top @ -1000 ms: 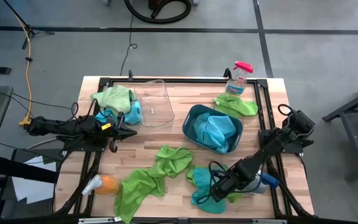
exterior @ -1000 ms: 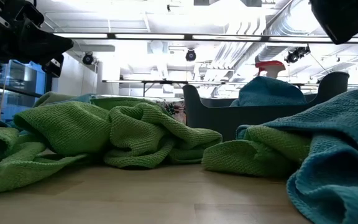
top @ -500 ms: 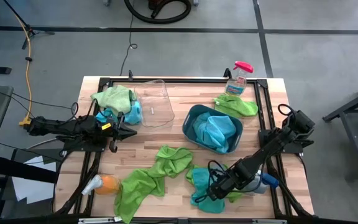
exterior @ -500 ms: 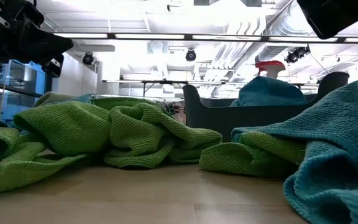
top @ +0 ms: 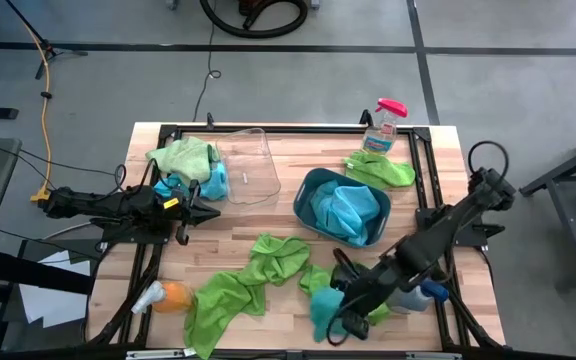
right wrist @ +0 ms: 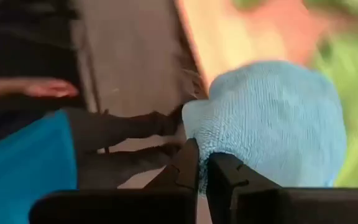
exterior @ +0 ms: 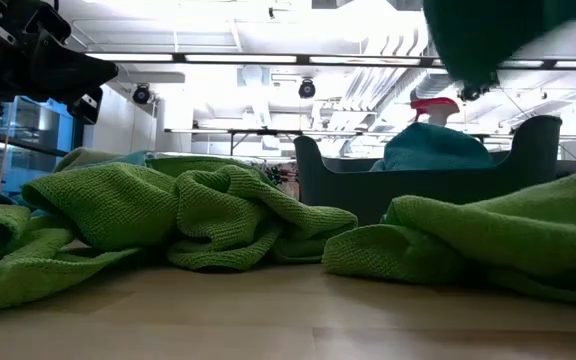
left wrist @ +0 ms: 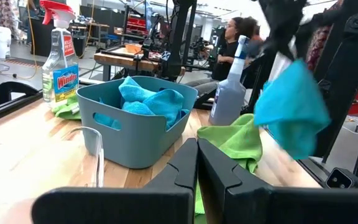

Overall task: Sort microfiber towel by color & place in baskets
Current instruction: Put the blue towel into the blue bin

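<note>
1. Towels lie scattered over the wooden table [top: 268, 215], in two colours: lime green and bright teal-blue, all with a fine looped microfiber weave.
2. One blue towel [top: 323, 305] hangs bunched from the right gripper [top: 336, 318] near the table's front edge, right of centre; its fingers are pinched together on the cloth. In the right wrist view the blue towel [right wrist: 272, 124] is a rounded, nubby bundle just past the closed fingers [right wrist: 225, 180].
3. In the left wrist view the same towel [left wrist: 291, 109] dangles clear of the table as a smooth blue fold.
4. Below it a green towel [top: 373, 312] remains on the wood; it fills the low view's right side [exterior: 488, 245].
5. A long green towel [top: 243, 285] sprawls across the front centre, crumpled in ridges.
6. The teal basket [top: 313, 212], opaque and rounded, sits right of centre with blue towels [top: 346, 208] heaped inside.
7. The clear basket [top: 248, 165] stands at the back left, tilted, with a green towel [top: 183, 155] touching its outer side and a small blue one [top: 173, 187] just in front of that.
8. Another green towel [top: 380, 170] lies at the back right by a spray bottle [top: 383, 125].
9. The left gripper [top: 203, 212] waits at the left side, jaws closed on nothing, beside the clear basket.
</note>
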`<state>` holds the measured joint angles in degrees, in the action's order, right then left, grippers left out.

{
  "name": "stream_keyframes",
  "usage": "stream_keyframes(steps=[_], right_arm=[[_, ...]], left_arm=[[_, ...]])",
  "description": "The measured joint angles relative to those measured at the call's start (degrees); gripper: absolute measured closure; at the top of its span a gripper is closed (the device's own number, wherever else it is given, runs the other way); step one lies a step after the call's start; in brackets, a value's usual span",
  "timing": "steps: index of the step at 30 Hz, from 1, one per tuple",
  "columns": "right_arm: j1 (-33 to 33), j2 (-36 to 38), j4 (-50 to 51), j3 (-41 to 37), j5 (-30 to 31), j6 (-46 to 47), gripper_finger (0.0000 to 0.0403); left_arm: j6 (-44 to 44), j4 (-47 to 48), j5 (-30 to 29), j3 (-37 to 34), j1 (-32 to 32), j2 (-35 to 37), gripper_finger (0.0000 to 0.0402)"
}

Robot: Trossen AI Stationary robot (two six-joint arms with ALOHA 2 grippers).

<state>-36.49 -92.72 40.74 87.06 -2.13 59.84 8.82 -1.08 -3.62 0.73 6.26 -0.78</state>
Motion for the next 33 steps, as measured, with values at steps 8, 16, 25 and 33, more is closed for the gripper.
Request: stream_keyframes(steps=[8,16,25,33], right_arm=[[6.3,0.2,3.7,12.5,4.5,-22.3,0.0398],[16.8,0.1,30.3,23.0,18.2,-27.2,0.0401],[27.4,0.6,39.7,24.5,22.3,-26.3,0.0402],[30.2,0.6,42.0,16.2,25.0,-21.9,0.0402]], left_arm=[[0.0,0.0,0.0,0.0,0.0,0.0,0.0401],[0.0,0.0,0.0,0.0,0.0,0.0,0.0401],[0.0,0.0,0.0,0.0,0.0,0.0,0.0401],[0.0,0.0,0.0,0.0,0.0,0.0,0.0401]])
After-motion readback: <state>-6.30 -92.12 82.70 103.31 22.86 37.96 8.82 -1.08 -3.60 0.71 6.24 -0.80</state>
